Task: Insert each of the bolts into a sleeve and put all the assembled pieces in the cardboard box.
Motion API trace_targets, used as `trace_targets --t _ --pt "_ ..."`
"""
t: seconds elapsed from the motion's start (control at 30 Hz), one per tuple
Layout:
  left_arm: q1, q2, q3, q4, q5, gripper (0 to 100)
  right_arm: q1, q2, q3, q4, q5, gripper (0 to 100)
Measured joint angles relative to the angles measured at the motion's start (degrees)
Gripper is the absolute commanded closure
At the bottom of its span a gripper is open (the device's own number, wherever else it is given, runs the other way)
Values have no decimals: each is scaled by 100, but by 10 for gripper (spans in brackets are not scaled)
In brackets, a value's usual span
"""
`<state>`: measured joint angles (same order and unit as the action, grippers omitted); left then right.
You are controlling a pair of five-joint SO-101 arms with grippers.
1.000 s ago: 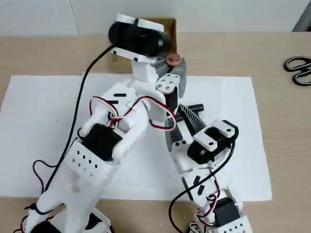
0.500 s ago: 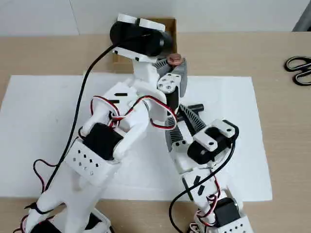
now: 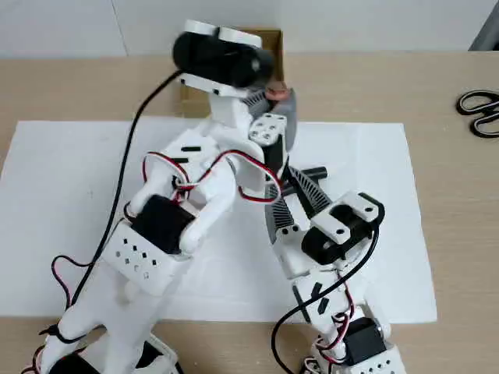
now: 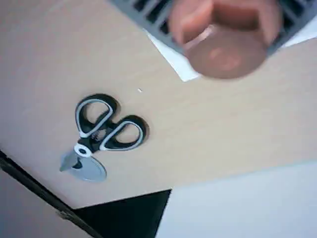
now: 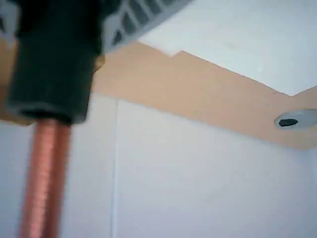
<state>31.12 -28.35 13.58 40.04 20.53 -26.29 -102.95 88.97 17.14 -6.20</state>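
Left claw (image 3: 274,107) is clamping the faceted head of the copper bolt (image 4: 224,52), head end pointing toward the cardboard box (image 3: 269,37), its threaded shank sticking out of a matte black sleeve (image 5: 52,74) gripped in the right claw (image 3: 290,187), above white paper (image 3: 62,195) on the wooden counter (image 3: 437,86), scissors (image 4: 106,131) lying well apart.

Copper bolt (image 5: 43,178) — partway in black sleeve (image 5: 54,64)

White printed shells on both arms (image 3: 101,296), black servo blocks (image 3: 222,61) set in – red, white and black wires (image 3: 234,161) looping at the joints, a thick black cable (image 3: 128,164), ribbed grey gripper fingers (image 3: 277,220)
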Motion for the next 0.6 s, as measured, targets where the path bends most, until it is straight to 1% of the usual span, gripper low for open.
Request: trace_targets --t 0.13,0.23,0.33,0.6 --pt "-18 0 0 0 -18 995 9 0 0 0 0 995" --pt "-9 0 132 -9 -176 995 0 9 9 0 0 995" --pt "114 0 211 -26 -273 995 18 9 0 0 0 995" --pt "211 0 220 0 -273 995 9 0 0 0 0 995"
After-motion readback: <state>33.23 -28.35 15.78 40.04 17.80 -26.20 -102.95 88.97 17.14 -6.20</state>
